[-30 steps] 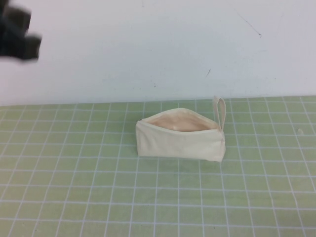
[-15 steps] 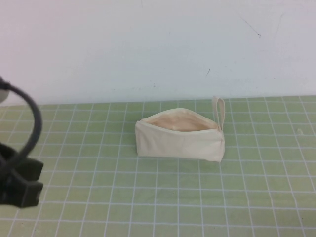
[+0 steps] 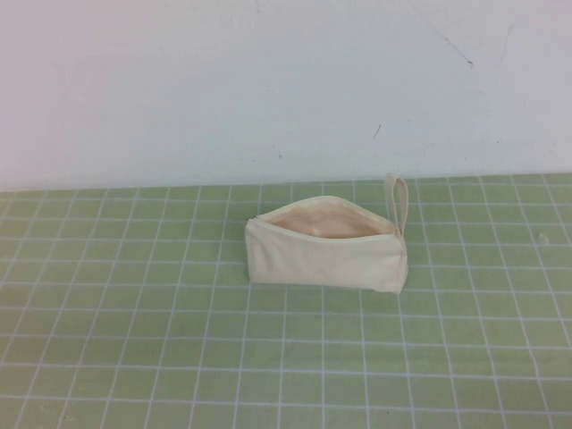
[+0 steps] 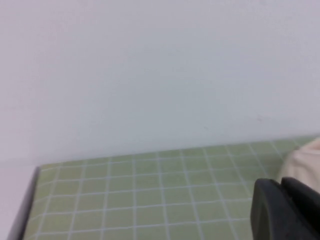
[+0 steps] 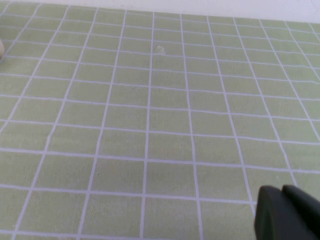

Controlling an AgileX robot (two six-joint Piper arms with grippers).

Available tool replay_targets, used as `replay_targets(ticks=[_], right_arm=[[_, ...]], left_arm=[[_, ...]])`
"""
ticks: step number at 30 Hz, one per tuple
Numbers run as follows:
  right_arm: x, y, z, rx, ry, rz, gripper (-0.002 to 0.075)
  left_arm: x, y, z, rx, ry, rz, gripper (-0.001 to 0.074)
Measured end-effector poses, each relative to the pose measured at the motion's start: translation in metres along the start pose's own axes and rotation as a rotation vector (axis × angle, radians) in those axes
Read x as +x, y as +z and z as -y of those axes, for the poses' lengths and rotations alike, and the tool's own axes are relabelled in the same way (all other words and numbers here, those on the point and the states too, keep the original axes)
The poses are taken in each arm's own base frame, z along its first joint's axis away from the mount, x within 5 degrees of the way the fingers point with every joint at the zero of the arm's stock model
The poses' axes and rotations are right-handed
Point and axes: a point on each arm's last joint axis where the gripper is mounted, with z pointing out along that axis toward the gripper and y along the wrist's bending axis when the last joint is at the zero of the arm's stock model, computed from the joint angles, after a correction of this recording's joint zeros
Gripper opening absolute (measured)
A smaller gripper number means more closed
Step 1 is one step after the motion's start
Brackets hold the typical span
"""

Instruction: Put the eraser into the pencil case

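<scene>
The cream-white pencil case (image 3: 326, 252) stands on the green grid mat at the middle of the high view. Its top is open and shows the peach-beige lining (image 3: 322, 221); its loop strap (image 3: 398, 201) stands up at the right end. The eraser shows in no view. Neither arm shows in the high view. My left gripper (image 4: 281, 186) is shut and empty, high over the mat, with an edge of the pencil case (image 4: 306, 160) just beyond it. My right gripper (image 5: 283, 192) is shut and empty above bare mat.
The green grid mat (image 3: 143, 340) covers the table up to a white wall (image 3: 223, 80) behind. The mat's left edge (image 4: 31, 197) shows in the left wrist view. A small white speck (image 3: 542, 236) lies on the mat at the right.
The left arm moved from the upper left down to the lower left of the high view and then out of it. The pencil case has not moved.
</scene>
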Motion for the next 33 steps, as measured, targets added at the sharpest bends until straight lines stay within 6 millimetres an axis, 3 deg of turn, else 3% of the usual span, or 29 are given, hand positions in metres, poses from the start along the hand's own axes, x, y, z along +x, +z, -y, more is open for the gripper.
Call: replay_targets(ticks=[6,10,15,33], right_arm=[[0.0,0.0,0.0,0.0,0.0,0.0,-0.0001],[0.0,0.0,0.0,0.0,0.0,0.0,-0.0001],[0.0,0.0,0.0,0.0,0.0,0.0,-0.0001],[0.0,0.0,0.0,0.0,0.0,0.0,-0.0001]], left_arm=[[0.081,-0.009,-0.008,-0.086,-0.033,0.085,-0.0001],[0.107,-0.011,-0.008,-0.098,-0.095,0.02,-0.0001],[0.124,-0.012,-0.008,-0.104,-0.146,-0.149,-0.0001],[0.125,-0.013,-0.008,-0.104,-0.1,-0.172,-0.0001]])
